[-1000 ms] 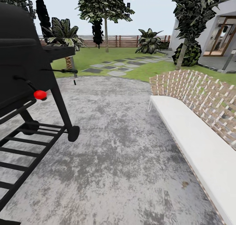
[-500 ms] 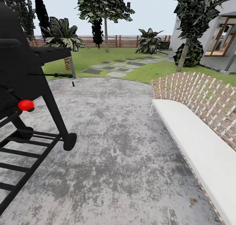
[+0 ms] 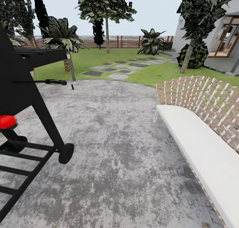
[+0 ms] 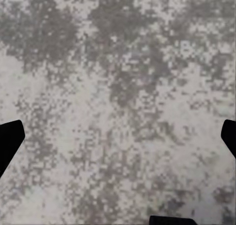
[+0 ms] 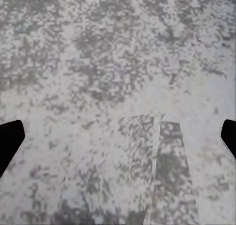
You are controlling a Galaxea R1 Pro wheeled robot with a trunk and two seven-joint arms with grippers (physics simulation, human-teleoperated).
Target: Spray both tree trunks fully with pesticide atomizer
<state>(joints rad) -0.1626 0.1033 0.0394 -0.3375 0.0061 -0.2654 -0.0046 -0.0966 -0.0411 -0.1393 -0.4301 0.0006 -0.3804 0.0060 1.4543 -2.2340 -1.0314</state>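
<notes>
Rolling forward, the robot has the grill (image 3: 23, 98) sliding left; its wheel (image 3: 66, 153) could snag the base. Both grippers' jaws spread, empty.

Patio paving (image 3: 116, 161): mottled grey, stone or concrete in look, rough and matt; same blotchy finish under both wrist cameras. Grill (image 3: 23, 88): matt black, metal-like frame with a glossy red knob (image 3: 6, 121). Bench (image 3: 205, 128): backrest of woven brown and pale strips, wicker-like; seat cushion (image 3: 199, 155) plain white, smooth and matt. Fence (image 3: 126, 41): brown wooden slats. Stepping stones (image 3: 116, 68): flat grey slabs. Lawn (image 3: 96, 55): soft green, blurred texture
</notes>
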